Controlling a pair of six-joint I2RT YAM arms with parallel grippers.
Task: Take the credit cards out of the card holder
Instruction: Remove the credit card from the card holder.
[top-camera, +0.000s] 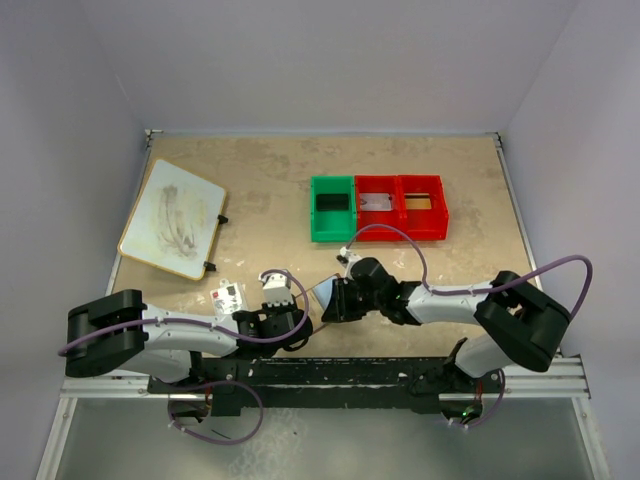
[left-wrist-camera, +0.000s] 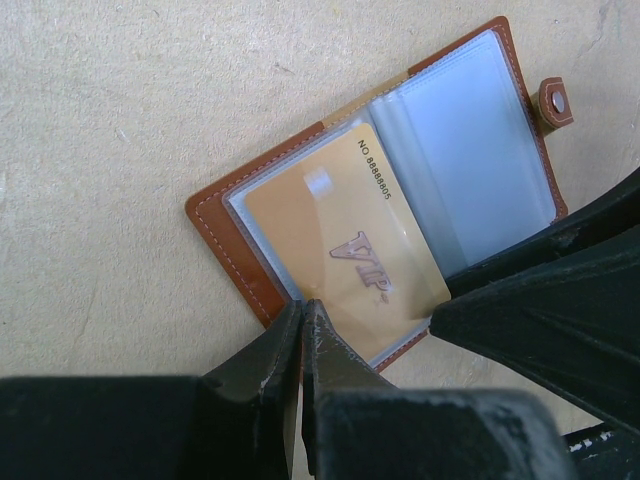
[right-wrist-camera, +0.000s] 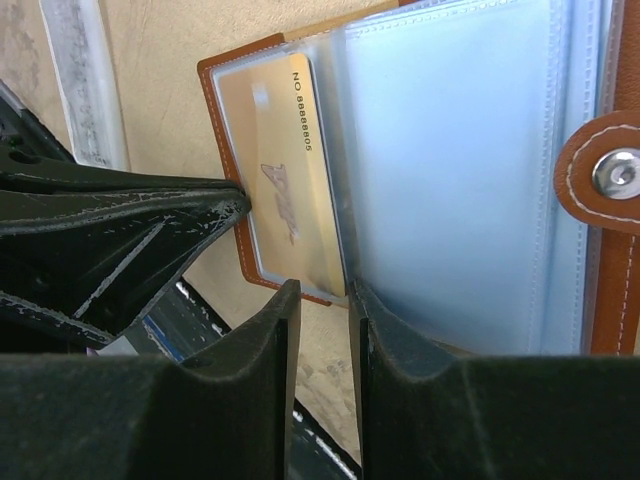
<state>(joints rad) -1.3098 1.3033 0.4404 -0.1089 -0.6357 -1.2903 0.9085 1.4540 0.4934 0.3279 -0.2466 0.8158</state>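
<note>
The card holder (top-camera: 322, 292), a brown leather wallet, lies open on the table between my two grippers. It also shows in the left wrist view (left-wrist-camera: 235, 250) and the right wrist view (right-wrist-camera: 213, 120). The golden tan credit card (left-wrist-camera: 340, 250) sits in a clear inner pocket and also shows in the right wrist view (right-wrist-camera: 275, 170). My left gripper (left-wrist-camera: 302, 308) is shut on the wallet's edge beside that card, and shows from above (top-camera: 303, 322). My right gripper (right-wrist-camera: 322, 290) is narrowly open at the wallet's near edge, by the card's corner, and shows from above (top-camera: 330, 303). A silvery grey flat piece (top-camera: 376, 203) lies in the middle bin.
A green bin (top-camera: 332, 208) and two red bins (top-camera: 422, 207) stand side by side at the back. A white speckled packet with a red mark (top-camera: 228, 295) lies left of my left gripper. A tan-edged board (top-camera: 172, 218) lies at the far left.
</note>
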